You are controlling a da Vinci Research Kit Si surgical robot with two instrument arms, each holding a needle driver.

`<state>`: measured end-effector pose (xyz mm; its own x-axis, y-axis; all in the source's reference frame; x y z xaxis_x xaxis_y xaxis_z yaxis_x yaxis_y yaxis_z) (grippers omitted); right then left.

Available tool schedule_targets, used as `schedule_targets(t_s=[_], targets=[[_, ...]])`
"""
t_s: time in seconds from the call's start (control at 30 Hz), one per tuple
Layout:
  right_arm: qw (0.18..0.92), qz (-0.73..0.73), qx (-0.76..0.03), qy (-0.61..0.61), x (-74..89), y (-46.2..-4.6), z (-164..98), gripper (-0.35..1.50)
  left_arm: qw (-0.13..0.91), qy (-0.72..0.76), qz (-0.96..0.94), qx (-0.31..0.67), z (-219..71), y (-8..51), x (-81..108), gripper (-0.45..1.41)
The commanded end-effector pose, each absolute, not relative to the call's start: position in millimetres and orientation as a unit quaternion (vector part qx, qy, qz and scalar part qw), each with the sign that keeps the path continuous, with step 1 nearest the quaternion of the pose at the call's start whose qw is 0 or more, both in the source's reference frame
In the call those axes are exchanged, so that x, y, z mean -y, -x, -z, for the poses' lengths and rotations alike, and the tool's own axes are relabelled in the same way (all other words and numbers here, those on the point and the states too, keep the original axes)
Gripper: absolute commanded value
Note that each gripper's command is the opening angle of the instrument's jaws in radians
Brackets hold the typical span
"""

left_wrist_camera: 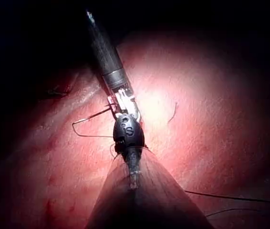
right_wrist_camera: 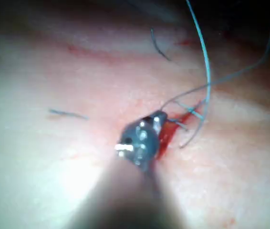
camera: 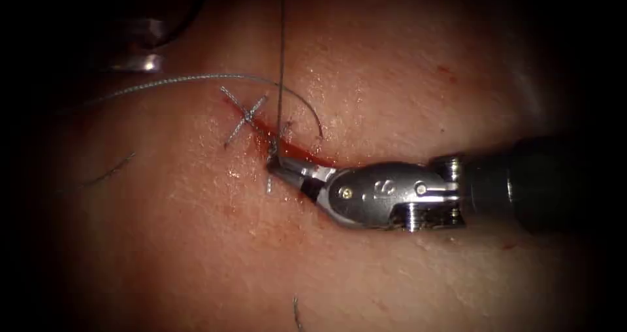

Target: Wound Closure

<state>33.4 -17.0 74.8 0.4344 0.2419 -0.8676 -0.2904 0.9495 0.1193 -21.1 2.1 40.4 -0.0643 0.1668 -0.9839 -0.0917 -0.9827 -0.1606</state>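
Your right tool (camera: 273,164) is lying low over the tissue (camera: 392,77), coming in from the right, and its tip is touching the cut (camera: 297,150) partway along the red line. Its jaws are clenched, and they are pinching the thread (camera: 281,57) right where it is meeting the cut. From that grip the thread is running straight and taut up out of the endoscope view.

A second, slack strand is arching in from the dim left side. It is crossing the taut strand and coming down on the right side of the cut, a little above your tool. Whether its end is entering the tissue, I cannot tell.

Just up and left of your tip, a finished stitch (camera: 245,113) is sitting across the cut, and its cut ends are sticking out in an X. Red fluid (camera: 313,157) is pooling along the cut from the stitch down to your tool. In the right wrist view the fluid is lying just beside the jaws, and the pale thread is rising from that spot.

Your left tool (camera: 140,57) is sitting well apart in the shadow on the left side of the cut, showing as a few metal glints. What it is holding, I cannot tell.

Where the needle is lying, and whether it is in the tissue, I cannot tell either.

A loose bit of thread (camera: 111,168) is lying on the tissue left of the cut.
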Motion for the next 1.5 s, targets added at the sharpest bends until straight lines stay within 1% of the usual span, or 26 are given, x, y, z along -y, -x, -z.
schedule_targets(t_s=[0.03,0.27,0.43,0.6,0.93,1.03,1.07,1.1,1.13,1.17,1.23,1.33,1.5], targets=[[0.848,-0.157,-0.506,0.024,17.8,-33.0,-75.0,-0.35,0.091,0.678,-0.729,0.03,-41.1,21.6,-1.7,-0.45],[0.845,-0.152,-0.512,0.014,21.4,-29.3,-69.5,-0.35,0.087,0.679,-0.728,0.036,-42.7,21.4,2.0,-0.45],[0.84,-0.15,-0.522,0.003,23.5,-29.0,-65.0,-0.35,0.081,0.679,-0.729,0.032,-43.8,21.1,3.9,-0.45],[0.832,-0.145,-0.534,-0.014,25.8,-30.8,-59.2,-0.35,0.078,0.679,-0.729,0.034,-44.1,20.1,5.0,-0.45],[0.805,-0.129,-0.576,-0.054,28.0,-35.9,-49.3,-0.35,0.081,0.679,-0.729,0.037,-43.3,19.1,4.5,-0.45],[0.803,-0.126,-0.579,-0.058,27.7,-36.5,-48.7,-0.35,0.082,0.677,-0.73,0.036,-43.4,19.0,4.4,-0.45],[0.803,-0.127,-0.58,-0.057,27.5,-36.4,-48.9,0.02,0.083,0.677,-0.731,0.036,-43.4,18.9,4.3,-0.45],[0.8,-0.129,-0.584,-0.055,27.0,-35.9,-49.7,0.59,0.085,0.675,-0.733,0.035,-43.5,18.6,4.0,-0.45],[0.798,-0.134,-0.586,-0.048,26.6,-35.4,-50.4,0.91,0.087,0.673,-0.734,0.034,-43.4,18.3,3.8,-0.45],[0.797,-0.138,-0.586,-0.042,26.3,-34.9,-50.8,1.08,0.088,0.672,-0.734,0.034,-43.4,18.0,3.6,-0.45],[0.798,-0.146,-0.583,-0.032,25.7,-33.5,-51.9,1.2,0.093,0.668,-0.738,0.034,-43.1,17.0,2.8,-0.45],[0.803,-0.15,-0.577,-0.023,24.7,-31.3,-53.5,1.2,0.106,0.664,-0.74,0.033,-42.8,15.6,1.7,-0.45],[0.816,-0.161,-0.554,0.01,22.8,-29.2,-56.7,1.2,0.12,0.657,-0.743,0.022,-43.1,13.4,0.5,-0.45]])
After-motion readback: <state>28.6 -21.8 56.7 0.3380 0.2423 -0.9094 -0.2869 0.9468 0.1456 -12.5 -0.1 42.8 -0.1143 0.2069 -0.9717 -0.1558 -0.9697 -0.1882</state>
